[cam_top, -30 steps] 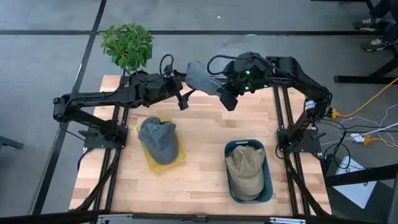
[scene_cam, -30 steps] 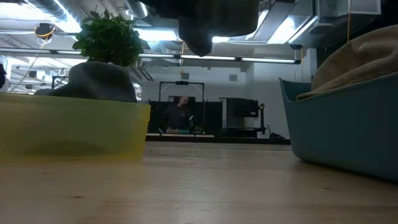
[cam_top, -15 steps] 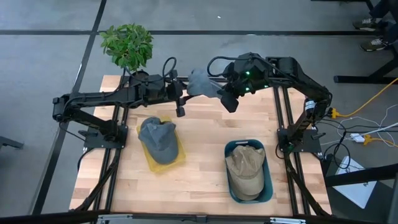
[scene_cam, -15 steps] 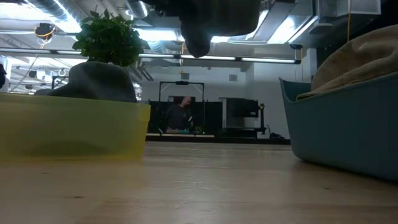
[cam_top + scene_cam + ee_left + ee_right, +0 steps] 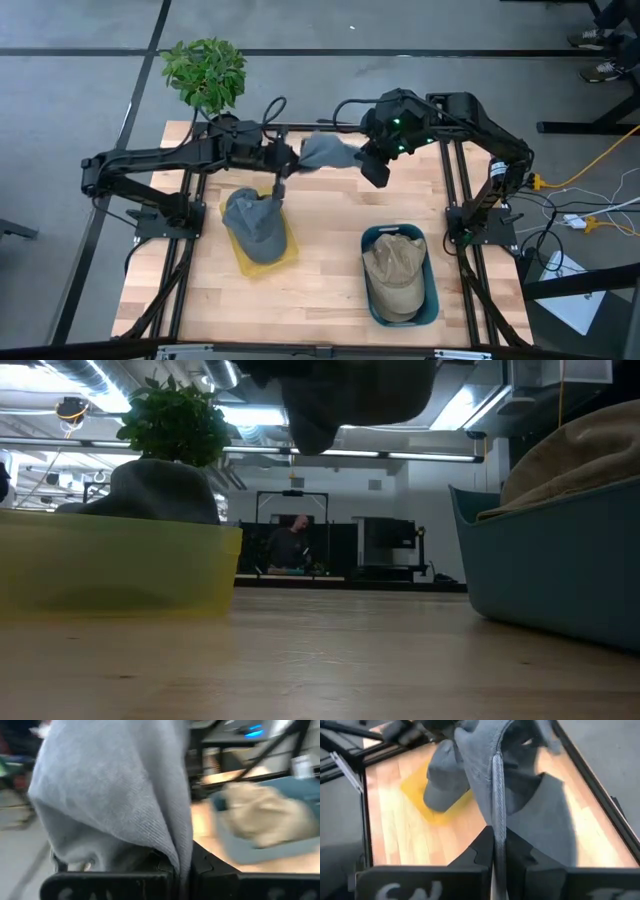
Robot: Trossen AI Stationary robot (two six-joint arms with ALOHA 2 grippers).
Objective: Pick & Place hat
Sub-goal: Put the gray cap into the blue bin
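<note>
High view: a grey hat [image 5: 322, 152] was held aloft between both arms, above the table's [image 5: 320, 265] far edge. Left gripper [image 5: 287, 160] and right gripper [image 5: 362, 156] were each clamped on it. A handover was judged underway; release by the right is called for next.

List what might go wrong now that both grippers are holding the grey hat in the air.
1. The left gripper and right gripper both pinch the grey hat; pulling apart could stretch it or tear it loose.
2. Each holds only a thin fold of cloth, so it may slip.
3. The yellow bin already holds a hat; a second may spill over.
</note>
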